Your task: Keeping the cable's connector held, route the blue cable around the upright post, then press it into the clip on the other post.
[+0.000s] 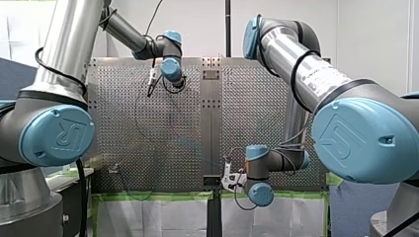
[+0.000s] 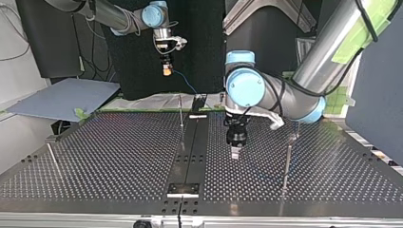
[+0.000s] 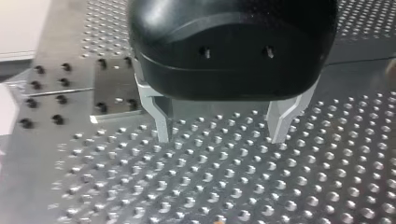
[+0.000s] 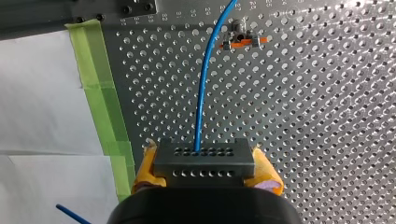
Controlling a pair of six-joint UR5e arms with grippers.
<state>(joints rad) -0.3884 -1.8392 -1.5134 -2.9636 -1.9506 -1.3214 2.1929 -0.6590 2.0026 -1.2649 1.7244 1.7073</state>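
My right gripper (image 4: 204, 173) is shut on a dark grey connector block (image 4: 204, 156), which sits between its yellow pads (image 4: 145, 168). The blue cable (image 4: 201, 93) runs from the block across the perforated table past a small post with an orange clip (image 4: 240, 41). In the top view my right gripper (image 2: 166, 72) hangs above the table's far edge, and the cable (image 2: 185, 83) drops away from it. My left gripper (image 3: 220, 135) is open with nothing between its metal fingers (image 3: 161, 123). It hovers over the table (image 3: 233, 186) and points down at it, as the top view (image 2: 235, 153) shows.
Thin upright posts stand on the table: one near the far middle (image 2: 181, 111), one at the top view's right (image 2: 287, 159), and one at its left (image 2: 52, 159). A dark centre rail (image 2: 192, 142) splits the table. Green tape (image 4: 100, 93) lines the table's edge beside white sheeting.
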